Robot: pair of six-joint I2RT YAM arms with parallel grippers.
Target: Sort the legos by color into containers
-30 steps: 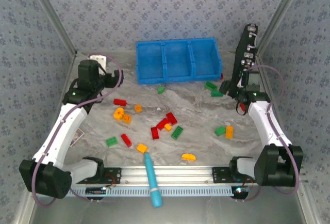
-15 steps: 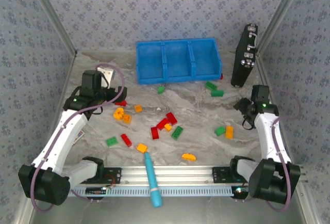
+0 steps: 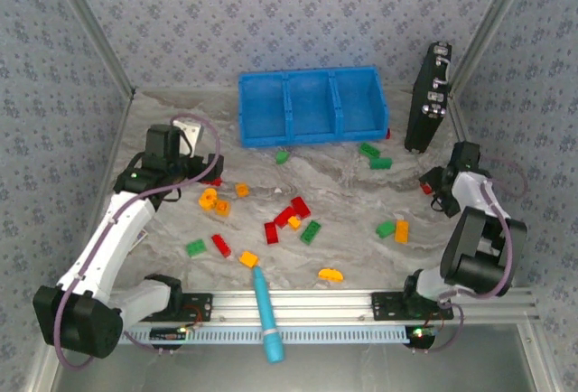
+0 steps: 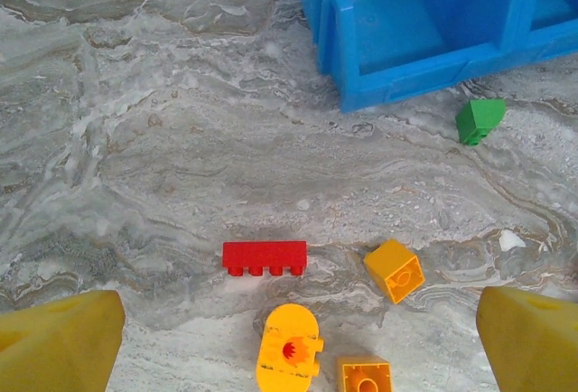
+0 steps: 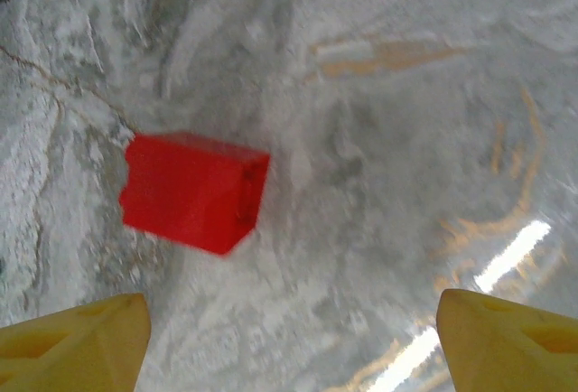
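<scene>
Red lego [image 5: 194, 191] lies just ahead of the right gripper [image 5: 289, 338], jaws apart, arm folded back

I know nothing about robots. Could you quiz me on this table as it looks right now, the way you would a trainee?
1. Which colour is the brick nearest the right gripper? A green, B red, C orange.
2. True or false: the tray already holds some bricks.
3. Fill in: the left gripper has its jaws ___.

Key
1. B.
2. False: it looks empty.
3. Open.
</scene>
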